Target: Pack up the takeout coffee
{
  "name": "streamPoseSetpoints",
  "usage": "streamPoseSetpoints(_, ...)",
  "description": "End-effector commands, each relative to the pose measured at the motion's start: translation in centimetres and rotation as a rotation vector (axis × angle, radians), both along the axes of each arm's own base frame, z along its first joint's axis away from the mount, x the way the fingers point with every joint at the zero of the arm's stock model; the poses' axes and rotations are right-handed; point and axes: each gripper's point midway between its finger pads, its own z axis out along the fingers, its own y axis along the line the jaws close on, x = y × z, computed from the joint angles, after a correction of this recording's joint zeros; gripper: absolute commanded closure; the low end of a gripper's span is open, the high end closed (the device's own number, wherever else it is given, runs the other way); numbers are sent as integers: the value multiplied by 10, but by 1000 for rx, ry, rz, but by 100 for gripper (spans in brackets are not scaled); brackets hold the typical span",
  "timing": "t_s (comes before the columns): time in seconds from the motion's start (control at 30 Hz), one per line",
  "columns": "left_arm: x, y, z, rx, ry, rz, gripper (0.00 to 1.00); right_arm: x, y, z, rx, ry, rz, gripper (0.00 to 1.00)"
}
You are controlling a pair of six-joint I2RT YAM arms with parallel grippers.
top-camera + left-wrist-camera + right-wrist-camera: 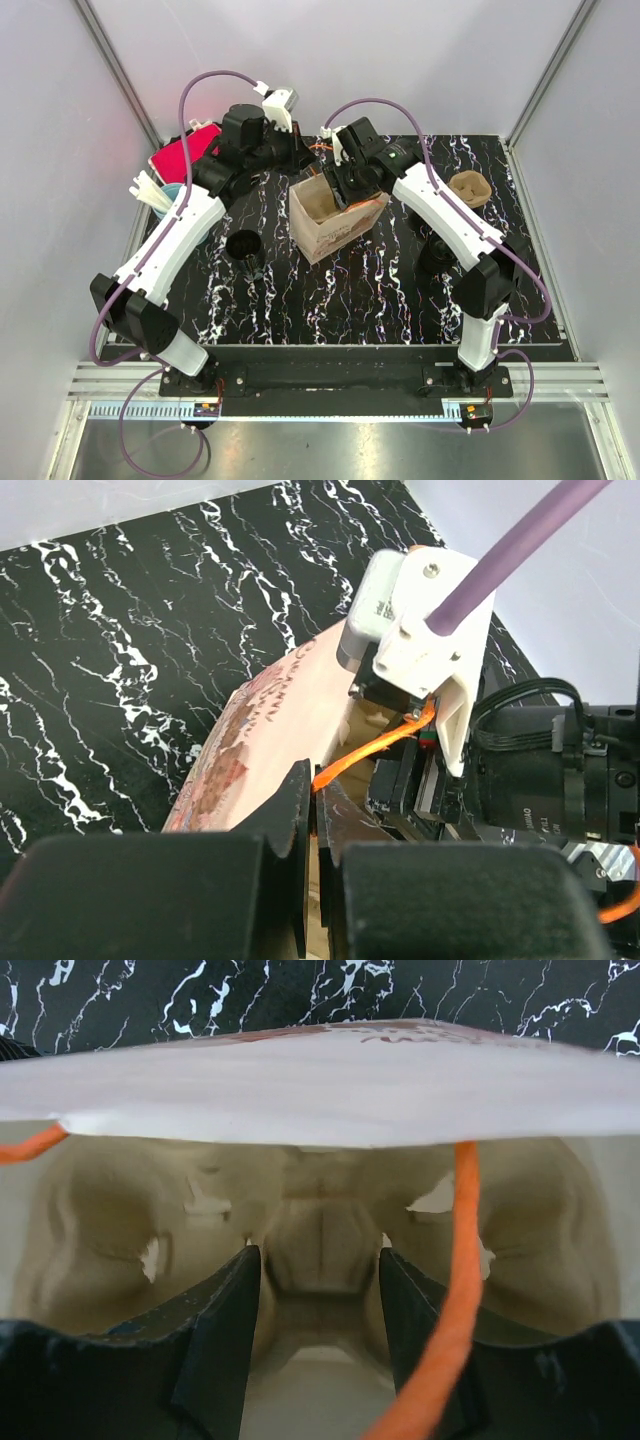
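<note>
Top external, left to right. Far left of the paper bag: blue cup holding white sticks. Just left of bag: black coffee cup, upright on table, not yet packed. At bag's far-left rim: left gripper. Confirmed in left wrist view: clenched on orange handle above the paper rim, holding mouth open. Down inside bag mouth: right gripper. Right wrist view: moulded pulp cup carrier sitting low in bag, fingers spread either side of carrier's centre rib, nothing pinched, so released. Orange handle hanging across right-hand finger. Right of bag, well apart: another brown pulp cup carrier.

Step in hand, as judged: carrier delivered, right gripper due to come out.

Notes for doing it well:
- Lift straight up out of bag, jaws wide enough to clear centre rib, so carrier not dragged along.
- Mind the draped handle; a snag would likely tip or lift the bag.
- Hold left pinch firm until right arm clear; thin paper apt to fold inward.
- Check carrier lies flat before cups go in.
</note>
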Motion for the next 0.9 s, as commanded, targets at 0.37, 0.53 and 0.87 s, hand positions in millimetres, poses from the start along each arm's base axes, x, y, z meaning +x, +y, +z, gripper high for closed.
streamPoseSetpoints(0.37, 9, 4, 14, -32, -51, 23, 100, 7, 7, 43, 26, -128, 65, 33)
streamPoseSetpoints(0.53, 10, 8, 14, -28, -56, 30, 100, 4, 7, 106, 94, -263, 117, 27)
streamPoseSetpoints(0.87, 13, 22, 14, -12, -71, 61, 100, -14, 0, 196, 221, -453, 163, 20)
